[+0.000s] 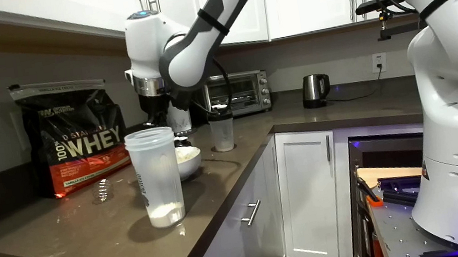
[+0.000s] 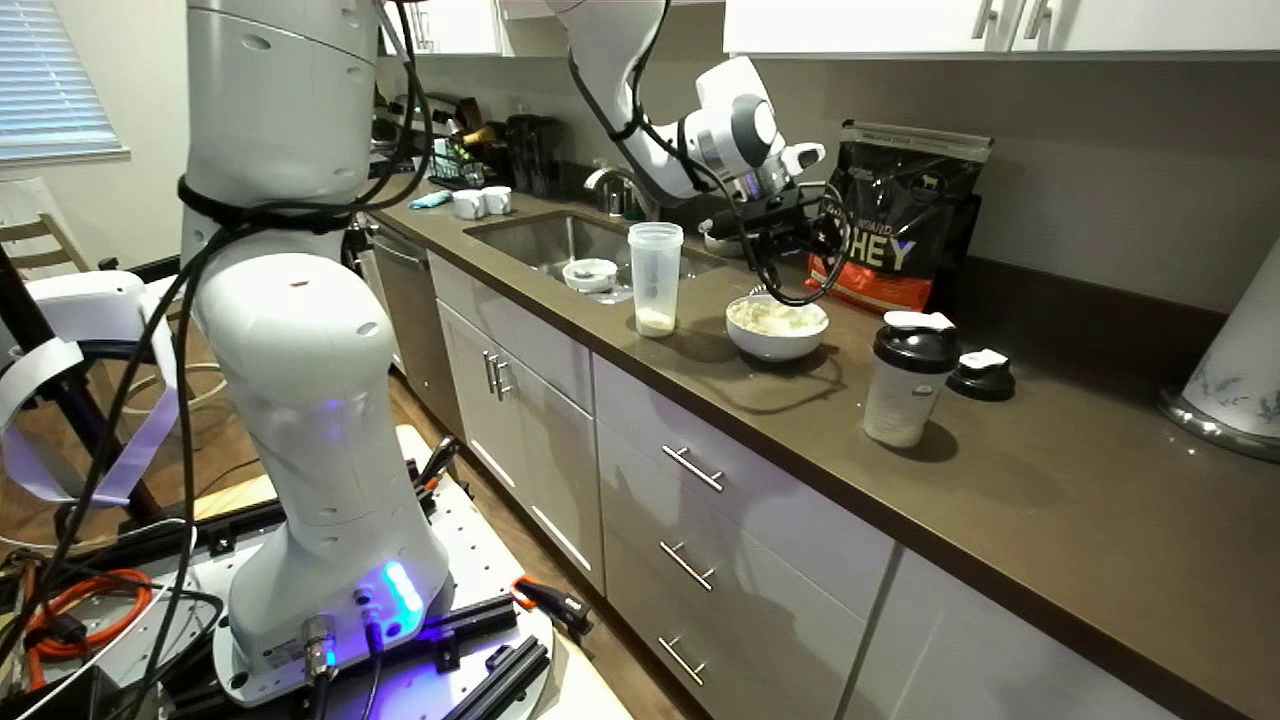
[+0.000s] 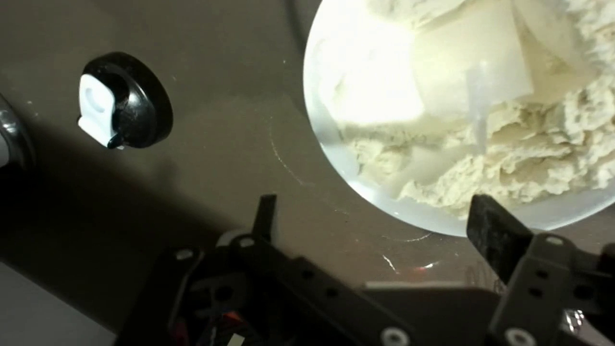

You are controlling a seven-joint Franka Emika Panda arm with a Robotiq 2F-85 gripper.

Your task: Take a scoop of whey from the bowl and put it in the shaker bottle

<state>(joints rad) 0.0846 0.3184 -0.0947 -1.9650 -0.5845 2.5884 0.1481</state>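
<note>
Small and pale, the whitish plastic scoop (image 3: 475, 77) sits in the fine off-white whey (image 3: 543, 163) — hard to pick out against it, but there's the handle. Around both curves the shallow, round white bowl (image 2: 775, 347). Above the rim hangs the black two-fingered gripper (image 3: 379, 216), its fingers wide apart! Just beside the bowl, in both exterior views, the tall frosted plastic shaker bottle (image 1: 155, 172) stands upright, a layer of powder at its bottom. On the bowl's other side — a smaller frosted cup with a black lid (image 2: 905, 390). Behind, the black bag printed "WHEY" (image 1: 78, 134) stands on the brown countertop (image 2: 1080, 480).
</note>
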